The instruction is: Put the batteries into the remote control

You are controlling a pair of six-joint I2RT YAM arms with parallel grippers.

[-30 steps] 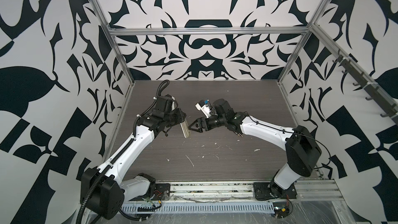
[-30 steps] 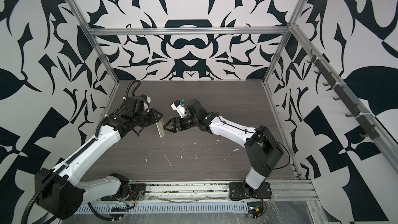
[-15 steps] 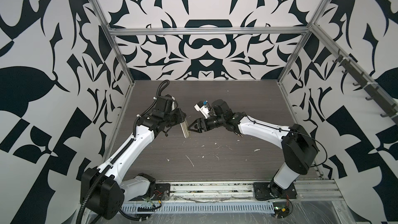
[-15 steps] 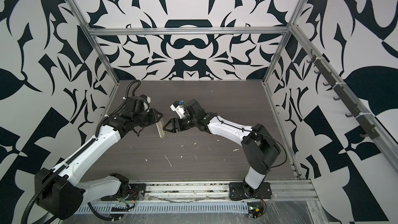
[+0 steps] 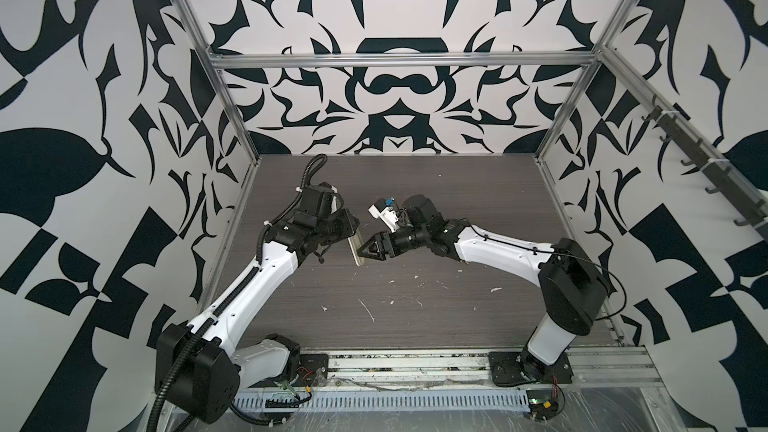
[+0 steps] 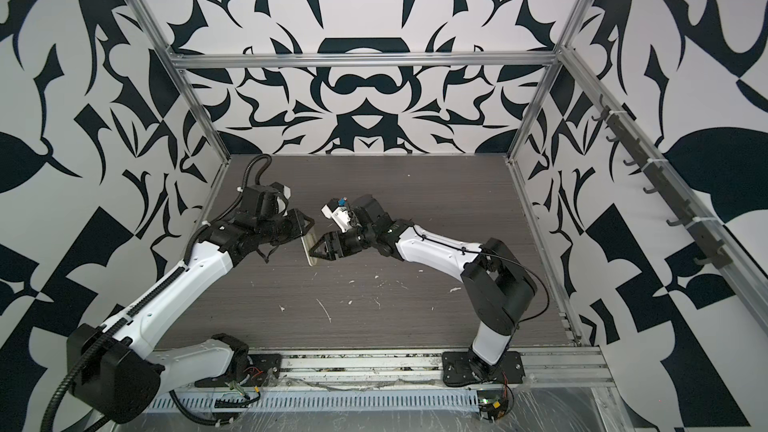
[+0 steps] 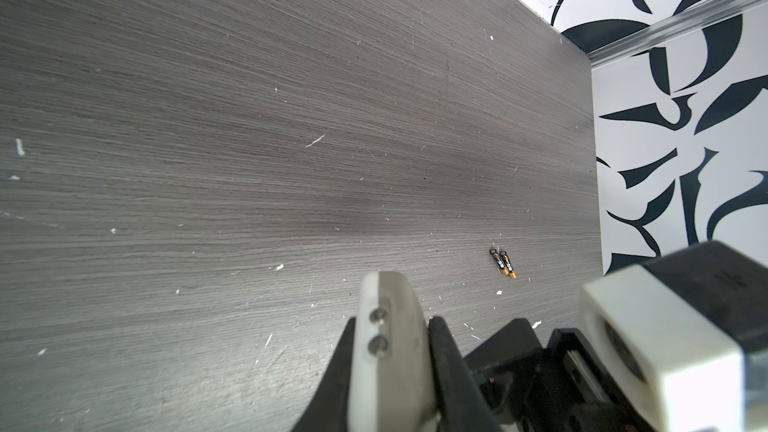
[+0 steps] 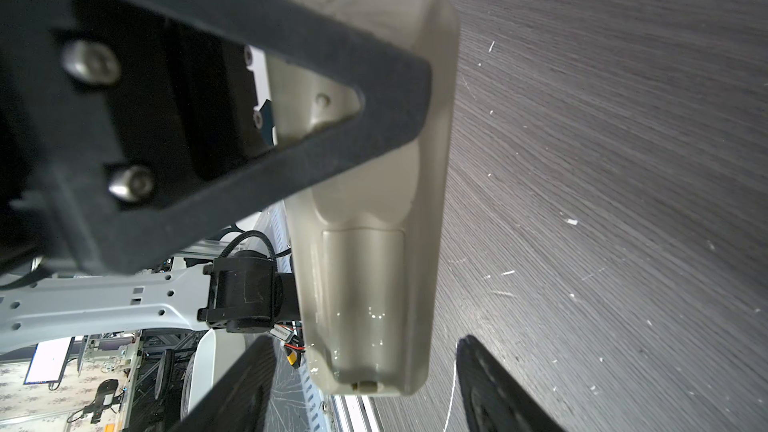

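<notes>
Remote (image 5: 356,248) is held clamped in the left gripper (image 5: 350,229) above the table's (image 5: 415,326) middle. Its free end is straddled by the right gripper (image 5: 368,252), jaws spread and clear of it. Batteries (image 7: 503,264) are noted side by side on the table, near a walled edge.

The counter (image 5: 415,184) is surfaced in dark grey wood grain and is strewn with small white flecks (image 5: 368,309). It is enclosed on three sides by walls (image 5: 395,110) printed in bold black-and-white shapes and framed by aluminium bars (image 5: 399,61). A rail of dark hooks (image 5: 715,174) is fixed to the right-hand wall.
</notes>
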